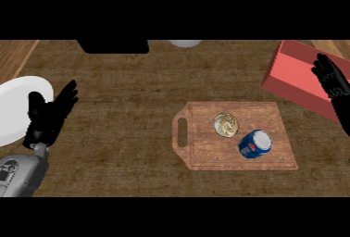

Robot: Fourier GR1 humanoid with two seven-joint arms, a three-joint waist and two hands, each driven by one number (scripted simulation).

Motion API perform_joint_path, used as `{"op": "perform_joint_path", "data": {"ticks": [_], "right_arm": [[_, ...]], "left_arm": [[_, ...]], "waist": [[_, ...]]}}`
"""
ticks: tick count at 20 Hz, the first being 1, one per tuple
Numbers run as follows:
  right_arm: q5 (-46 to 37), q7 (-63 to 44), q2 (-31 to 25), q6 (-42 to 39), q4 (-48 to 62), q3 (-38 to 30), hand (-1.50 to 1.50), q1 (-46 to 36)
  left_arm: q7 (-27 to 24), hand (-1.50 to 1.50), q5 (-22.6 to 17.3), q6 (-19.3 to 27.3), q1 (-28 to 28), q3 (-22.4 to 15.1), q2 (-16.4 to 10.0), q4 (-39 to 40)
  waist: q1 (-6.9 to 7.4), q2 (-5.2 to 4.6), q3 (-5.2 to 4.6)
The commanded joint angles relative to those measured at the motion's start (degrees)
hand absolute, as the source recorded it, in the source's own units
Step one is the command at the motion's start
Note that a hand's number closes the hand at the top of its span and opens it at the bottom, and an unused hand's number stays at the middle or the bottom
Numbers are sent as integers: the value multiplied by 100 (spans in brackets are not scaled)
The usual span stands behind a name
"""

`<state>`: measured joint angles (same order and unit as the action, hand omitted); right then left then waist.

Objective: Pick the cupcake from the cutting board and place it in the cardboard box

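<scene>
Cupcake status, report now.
Left hand open by plate, right hand open at red box. Cupcake on cutting board, untouched. Blue can close beside it.

Pale cupcake (226,124) sits on cutting board (205,150), apart from red box (294,76).

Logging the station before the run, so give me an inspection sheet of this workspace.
Surface: brown counter, no spills seen.
Job's things: cupcake upright on the cutting board; red box at the right, past the board's far corner.
Clutter: blue can on the board beside the cupcake; white plate at the left edge.
Hands: left hand open, resting by the plate; right hand open over the box, fingers straight; both hold nothing.
Cables: nothing seen.
Surroundings: black object and pale round object at the far edge.
</scene>
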<state>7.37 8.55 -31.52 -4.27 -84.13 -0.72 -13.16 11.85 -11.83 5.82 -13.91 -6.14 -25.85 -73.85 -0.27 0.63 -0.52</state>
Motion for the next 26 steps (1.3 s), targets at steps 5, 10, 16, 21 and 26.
{"op": "perform_joint_path", "data": {"ticks": [5, 10, 16, 21, 26], "right_arm": [[-156, 503, 623, -113, 167, 265, 150, -500], [-1817, 320, 871, 1554, 463, 584, 150, 175], [-2669, 792, 482, 1674, -238, 653, -150, 692], [-2729, -810, -448, 580, -1279, 576, -150, 727], [-2510, -2351, -588, -502, -1927, 750, -150, 248]], "left_arm": [[-700, 0, 439, 1064, 522, 201, 722, -274], [-830, 0, 275, 1024, 694, 237, 930, -216], [-907, 0, 374, 1002, 686, 358, 1054, -63], [-1242, 0, 547, 1116, 1049, 172, 1279, -181], [-1143, 0, 519, 1063, 970, 313, 1201, -242]], "waist": [[127, -66, 55], [80, -73, 56], [7, -55, 51], [-4, -39, 45], [24, -42, 46]]}}
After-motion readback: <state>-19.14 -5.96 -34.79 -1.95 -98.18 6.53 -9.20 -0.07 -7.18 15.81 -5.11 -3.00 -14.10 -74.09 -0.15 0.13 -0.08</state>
